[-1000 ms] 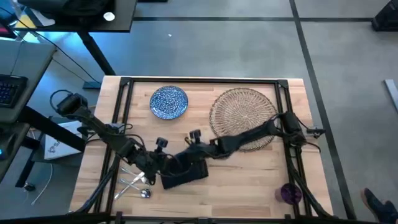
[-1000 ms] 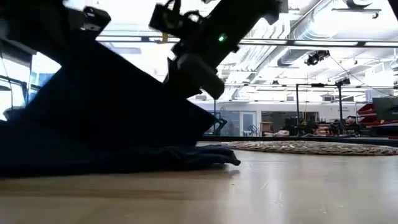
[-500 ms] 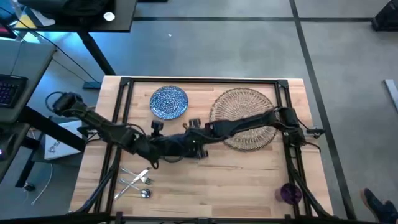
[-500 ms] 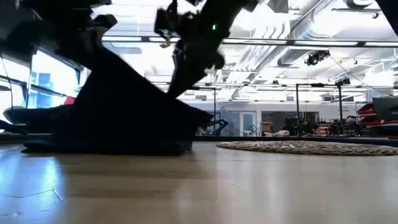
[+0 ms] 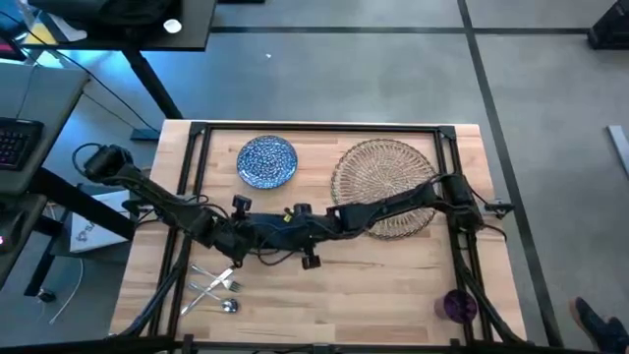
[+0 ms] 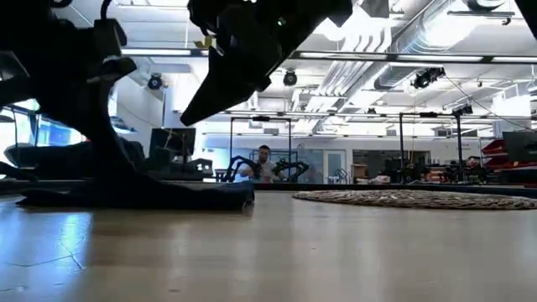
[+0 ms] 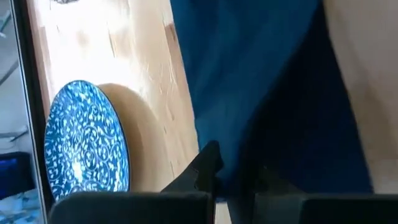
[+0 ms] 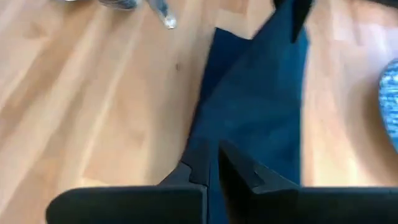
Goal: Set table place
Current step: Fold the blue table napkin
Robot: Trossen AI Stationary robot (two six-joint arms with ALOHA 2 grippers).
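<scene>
The dark navy napkin (image 8: pixel 255 106) stretches as a narrow strip below my two grippers at the middle of the table (image 5: pixel 393 285), mostly hidden under the arms in the high view. My left gripper (image 7: pixel 233 180) is shut on one end and my right gripper (image 8: pixel 214 165) holds nothing. The blue speckled plate (image 5: pixel 267 160) and the wicker placemat (image 5: pixel 385 182) lie along the far edge. The silver cutlery (image 5: pixel 216 285) lies at the near left and the purple cup (image 5: pixel 458 306) stands at the near right. My left gripper pinches the napkin's edge (image 7: pixel 239 165) between its two fingers at one end of the strip; one layer or several, I cannot tell. My right gripper has nothing between its two fingers. The cloth lies below these fingers and rises to the other gripper, and its lower part (image 6: pixel 168 197) rests on the table.
Black rails (image 5: pixel 197 147) frame the tabletop. Bare wood (image 5: pixel 373 285) stretches between the cutlery and the cup. A dark desk with a keyboard (image 5: pixel 15 143) stands beyond the table's left edge.
Both grippers have gone from near the front edge toward the table's far edge, carrying the napkin. The cloth, which hung tall and tent-like below them, has come down and now lies low on the table, drawn out into a narrow strip.
</scene>
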